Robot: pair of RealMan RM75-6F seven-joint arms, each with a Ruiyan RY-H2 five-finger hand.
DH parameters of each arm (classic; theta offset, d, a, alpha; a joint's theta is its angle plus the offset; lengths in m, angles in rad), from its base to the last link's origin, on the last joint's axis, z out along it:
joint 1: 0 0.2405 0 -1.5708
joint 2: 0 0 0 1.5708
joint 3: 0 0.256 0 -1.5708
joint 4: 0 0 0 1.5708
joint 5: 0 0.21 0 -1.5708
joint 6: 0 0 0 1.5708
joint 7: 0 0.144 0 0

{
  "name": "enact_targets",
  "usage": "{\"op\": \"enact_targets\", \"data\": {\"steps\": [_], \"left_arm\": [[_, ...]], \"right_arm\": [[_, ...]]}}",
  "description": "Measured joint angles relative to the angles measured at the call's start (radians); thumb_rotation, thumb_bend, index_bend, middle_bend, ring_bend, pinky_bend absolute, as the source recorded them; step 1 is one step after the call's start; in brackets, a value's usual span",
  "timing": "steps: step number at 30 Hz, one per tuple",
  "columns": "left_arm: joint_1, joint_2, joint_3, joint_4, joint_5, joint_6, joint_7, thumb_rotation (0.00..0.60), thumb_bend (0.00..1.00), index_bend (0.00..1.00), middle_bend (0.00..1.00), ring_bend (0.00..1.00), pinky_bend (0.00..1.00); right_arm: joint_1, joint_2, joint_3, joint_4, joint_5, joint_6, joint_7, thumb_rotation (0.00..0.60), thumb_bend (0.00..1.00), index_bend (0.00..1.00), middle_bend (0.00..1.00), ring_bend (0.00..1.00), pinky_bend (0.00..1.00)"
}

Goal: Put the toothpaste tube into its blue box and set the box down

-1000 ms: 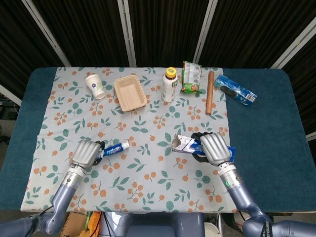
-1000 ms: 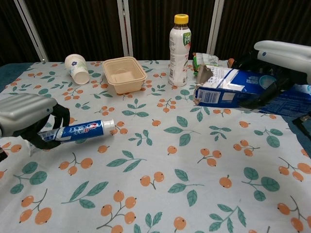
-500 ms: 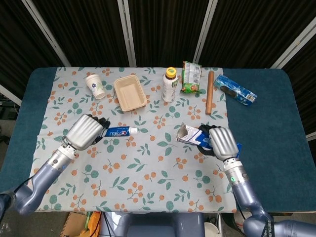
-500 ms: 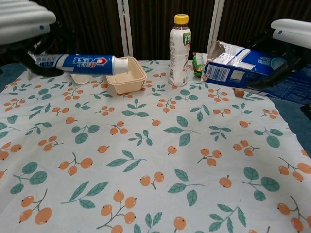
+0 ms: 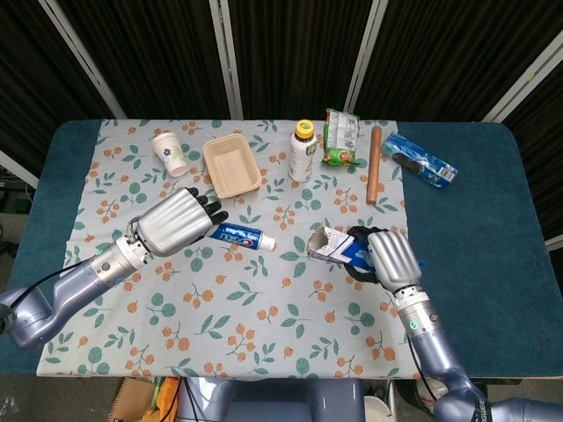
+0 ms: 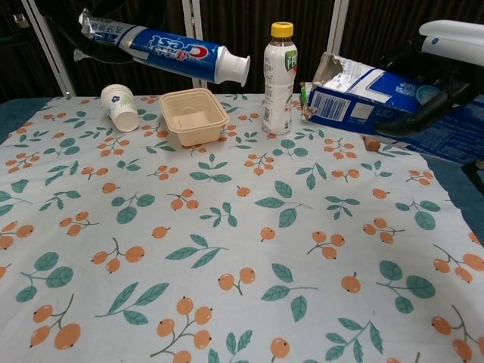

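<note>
My left hand (image 5: pixel 176 222) is curled around the tail end of the toothpaste tube (image 5: pixel 239 236), holding it lifted off the desk (image 5: pixel 475 264) with its white cap pointing toward my right side. My right hand (image 5: pixel 390 258) is closed over the blue box (image 5: pixel 339 250), also held in the air, its torn open flaps facing the cap. Tube and box are apart, with bare flowered cloth (image 5: pixel 264 316) under the gap between them.

Beyond my hands, along the far side of the cloth, stand one paper cup (image 5: pixel 168 153) lying tilted, one beige tray (image 5: pixel 231 164), one bottle (image 5: pixel 303 150) with a yellow cap, one green snack bag (image 5: pixel 341 138) and one wooden stick (image 5: pixel 374 163). One blue packet (image 5: pixel 420 157) lies off the cloth on the dark desk at the far right. Nothing sits in the gap between cap and box mouth.

From the head view I see both hands whole and the objects spread out below. The chest view shows the tube's lettering and cap high at the upper left, above the cup and tray, and the box's silver inside beside the bottle; my left hand is almost cut off there, and much of my right shows at the upper right.
</note>
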Motion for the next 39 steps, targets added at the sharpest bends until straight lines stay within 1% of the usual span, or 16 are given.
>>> {"op": "enact_targets", "data": {"steps": [7, 16, 24, 39], "left_arm": [[-0.029, -0.011, -0.007, 0.008, -0.012, -0.024, 0.032, 0.600, 0.52, 0.69, 0.76, 0.69, 0.73], [-0.057, -0.046, -0.018, -0.013, -0.048, -0.054, 0.085, 0.600, 0.52, 0.69, 0.76, 0.69, 0.73], [-0.084, -0.107, -0.034, -0.025, -0.080, -0.060, 0.161, 0.600, 0.52, 0.69, 0.76, 0.69, 0.73], [-0.118, -0.220, -0.055, -0.004, -0.161, -0.057, 0.320, 0.600, 0.52, 0.70, 0.76, 0.69, 0.73]], "right_arm": [[-0.010, 0.018, -0.011, -0.030, -0.017, 0.008, -0.001, 0.600, 0.39, 0.54, 0.52, 0.50, 0.54], [-0.022, 0.039, -0.024, -0.051, -0.031, 0.011, 0.006, 0.600, 0.39, 0.54, 0.52, 0.50, 0.54], [-0.031, 0.051, -0.027, -0.061, -0.037, 0.011, 0.025, 0.600, 0.39, 0.54, 0.52, 0.50, 0.54], [-0.048, 0.097, -0.020, -0.072, -0.041, 0.006, 0.086, 0.600, 0.39, 0.54, 0.52, 0.50, 0.54]]}}
